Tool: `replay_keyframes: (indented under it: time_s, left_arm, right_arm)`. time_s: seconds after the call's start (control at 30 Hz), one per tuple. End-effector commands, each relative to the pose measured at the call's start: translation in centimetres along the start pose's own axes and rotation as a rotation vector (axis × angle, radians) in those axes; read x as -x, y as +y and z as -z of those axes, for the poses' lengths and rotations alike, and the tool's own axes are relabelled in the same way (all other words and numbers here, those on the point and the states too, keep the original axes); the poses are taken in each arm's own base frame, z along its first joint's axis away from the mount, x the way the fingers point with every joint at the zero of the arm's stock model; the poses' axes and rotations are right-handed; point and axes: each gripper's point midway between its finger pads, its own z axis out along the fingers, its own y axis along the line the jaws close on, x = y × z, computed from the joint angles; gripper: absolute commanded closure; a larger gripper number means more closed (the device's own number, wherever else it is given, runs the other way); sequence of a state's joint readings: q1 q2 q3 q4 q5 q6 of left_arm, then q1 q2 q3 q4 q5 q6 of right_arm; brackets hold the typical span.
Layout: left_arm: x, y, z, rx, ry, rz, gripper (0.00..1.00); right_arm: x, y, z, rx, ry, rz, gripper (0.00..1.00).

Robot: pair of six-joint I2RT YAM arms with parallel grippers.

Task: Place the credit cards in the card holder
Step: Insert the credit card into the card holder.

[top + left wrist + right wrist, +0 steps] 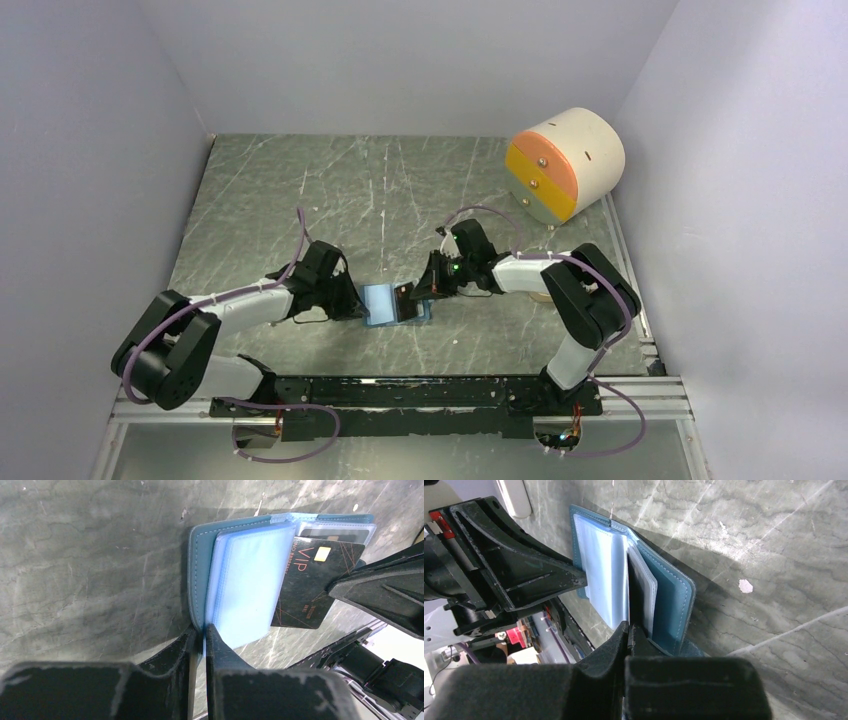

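- Table (300, 190): dark grey-green marbled top. Only the top view takes in its whole spread. Each wrist view gives just a patch of it under the work.
- Drum (565, 165): cream, lying on its side at the far right corner, with orange and yellow drawer fronts turned toward the arms. Seen in the top view only.
- Left arm (250, 305) and right arm (530, 272): both reach inward and meet near the table's middle. This layout shows only from above.
- Card holder (385, 303): open, at the spot where the arms meet.
  - From above it is a pale blue patch with the black card beside it.
  - The left wrist view (197, 565) shows a blue stitched cover with clear sleeves fanned out.
  - The right wrist view (674, 595) shows the opposite cover leaf.
  - Cannot tell whether it rests on the table.
- Credit card (312, 587): black, with a gold chip, "VIP" lettering and thin reddish lines.
  - One edge is tucked behind a clear sleeve and the rest sticks out.
  - Its face shows clearly only in the left wrist view.
  - The right wrist view gives it edge-on, a dark strip (635, 587) between sleeves.
- Left gripper (202, 630): jaws nearly together, pinching the holder's edge, cover and sleeve.
- Right gripper (629, 629): jaws closed on the card's near edge.
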State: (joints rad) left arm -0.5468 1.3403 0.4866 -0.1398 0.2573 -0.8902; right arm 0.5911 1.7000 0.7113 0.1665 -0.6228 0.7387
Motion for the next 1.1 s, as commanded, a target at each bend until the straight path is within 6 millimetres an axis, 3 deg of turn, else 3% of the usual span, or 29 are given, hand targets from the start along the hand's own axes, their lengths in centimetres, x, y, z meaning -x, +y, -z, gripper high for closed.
replay_keyframes:
  time_s: [0.0,0.37,0.73,1.07]
  left_arm:
    - [-0.3,1.1,-0.7,0.034,0.001,-0.029,0.87]
    - [-0.4,1.2,-0.7,0.035,0.007,-0.038,0.86]
    - [-1.0,1.0,-0.8,0.007,0.028,-0.028,0.85]
    - [-0.8,0.5,-0.6,-0.003,0.029,-0.034,0.84]
  right_arm:
    - [0.0,0.2,-0.3,0.016,0.011,-0.011,1.00]
    - [1.3,2.1,0.4,0.078,-0.020,-0.007,1.00]
    - [2.2,1.6,1.4,0.011,-0.034,0.046,1.00]
    - [1.9,1.2,0.4,0.054,-0.042,-0.004,1.00]
